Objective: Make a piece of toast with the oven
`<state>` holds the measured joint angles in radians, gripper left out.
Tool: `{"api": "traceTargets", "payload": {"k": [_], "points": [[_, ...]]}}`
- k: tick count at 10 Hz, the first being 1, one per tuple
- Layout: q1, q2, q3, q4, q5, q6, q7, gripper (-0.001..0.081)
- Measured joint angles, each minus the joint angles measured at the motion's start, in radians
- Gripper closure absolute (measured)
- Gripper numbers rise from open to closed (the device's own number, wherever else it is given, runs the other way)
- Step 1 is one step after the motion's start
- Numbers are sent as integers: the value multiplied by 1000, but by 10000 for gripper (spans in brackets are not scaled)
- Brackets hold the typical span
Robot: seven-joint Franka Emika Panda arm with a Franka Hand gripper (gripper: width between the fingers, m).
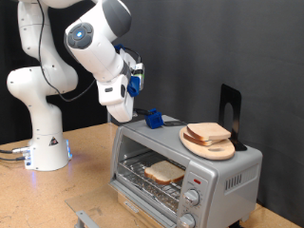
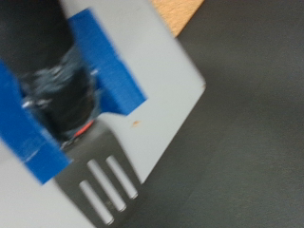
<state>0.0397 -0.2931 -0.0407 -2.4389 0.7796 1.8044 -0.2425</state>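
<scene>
Our tool (image 1: 126, 112) sits above the oven (image 1: 185, 169); the toast (image 1: 165, 172) lies below it inside. We cannot tell if the tool is open.

Round light-wood board (image 1: 210, 145) lay on the appliance's top at the exterior view's right, black upright stand (image 1: 229, 106) just behind it, blue-handled grey slotted spatula (image 2: 142, 104) lay to its left, pale desk (image 1: 57, 195), black backdrop (image 1: 218, 47) behind.

No words, brands or numbers can be read in either view. The marks on the robot base (image 1: 49, 149) are too small to make out.
</scene>
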Motion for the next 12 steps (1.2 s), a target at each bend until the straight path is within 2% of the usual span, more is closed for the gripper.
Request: {"api": "traceTargets", "payload": {"k": [1,3,5,9,11,12], "points": [[0,-8,3,-11,7,26,-32,0],[-12,-56,-29,-47,15,27,-137,0],[-35,-114,-84,-76,5,-43,-212,0],[-102,-206,-181,-90,-15,-117,-234,0],[-124,-235,-197,-99,-38,-138,-233,0],[-124,-233,-197,-99,-37,-138,-233,0]]}}
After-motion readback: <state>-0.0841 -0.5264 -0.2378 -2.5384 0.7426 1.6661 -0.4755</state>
